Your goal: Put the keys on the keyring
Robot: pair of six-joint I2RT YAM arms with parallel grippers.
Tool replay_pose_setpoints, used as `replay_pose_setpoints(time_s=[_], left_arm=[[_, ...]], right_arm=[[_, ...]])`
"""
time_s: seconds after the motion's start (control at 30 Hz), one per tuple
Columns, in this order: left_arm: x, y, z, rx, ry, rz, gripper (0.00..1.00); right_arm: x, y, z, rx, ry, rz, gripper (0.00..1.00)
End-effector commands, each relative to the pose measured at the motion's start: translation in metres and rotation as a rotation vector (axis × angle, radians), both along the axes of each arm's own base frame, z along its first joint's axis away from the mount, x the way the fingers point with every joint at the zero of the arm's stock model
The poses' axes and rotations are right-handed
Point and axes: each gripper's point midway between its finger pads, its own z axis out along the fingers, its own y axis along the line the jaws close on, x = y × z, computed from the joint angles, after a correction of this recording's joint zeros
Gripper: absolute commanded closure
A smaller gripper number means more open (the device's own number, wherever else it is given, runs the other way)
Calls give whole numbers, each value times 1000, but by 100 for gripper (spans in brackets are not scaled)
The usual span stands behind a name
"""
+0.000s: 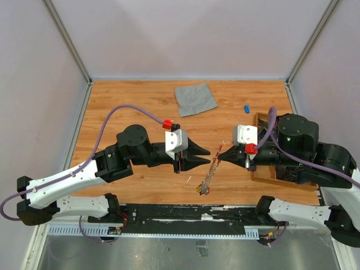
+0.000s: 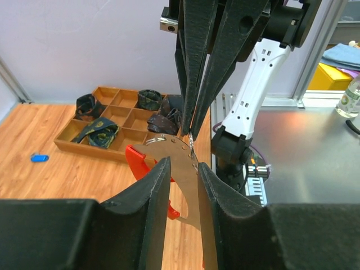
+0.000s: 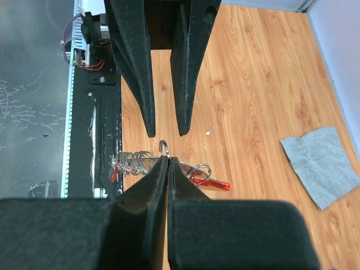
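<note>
Quick count: two hands, one keyring (image 3: 135,163), one loose blue key (image 1: 246,108), one grey cloth (image 1: 195,98) and one wooden tray (image 2: 90,149), the last three on the wood surface (image 1: 129,101).

My right hand (image 1: 220,158) is clamped tight, tips pinching a thin wire loop at the top of the keyring. The coiled rings and chain hang just below those tips and trail in the air toward the near side. Red plastic (image 3: 216,184) pokes out of the bundle. How many keys sit in there, I can't count.

My left hand (image 1: 210,156) faces the keyring from the left, almost tip to tip with the right. Its fingers stand apart and a flat shiny strip is just beyond their tips. They are not pinching it.

The blue key lies alone, well beyond the keyring and to its right. The cloth is beyond the keyring too, a little to its left.

The tray is right of the keyring, under my right arm. It is split into compartments: dark rolled bundles fill several, and a few show bare wood.
</note>
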Motion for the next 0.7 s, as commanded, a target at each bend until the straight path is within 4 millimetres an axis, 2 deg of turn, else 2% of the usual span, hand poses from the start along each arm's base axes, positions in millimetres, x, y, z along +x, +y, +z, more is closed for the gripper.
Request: replay_pose_setpoints(time_s=[0.0,0.4,0.67], left_arm=[[-6,-3,10,-48,1,-36,68],[-9,-12,14,-62,6,-61,68],[-7,-16,11,-42,-1,-62,75]], right_arm=[[2,0,18,69,-41,-9,100],[0,5,19,88,-40,14,100],[-1,5,19,95,-39,19,100]])
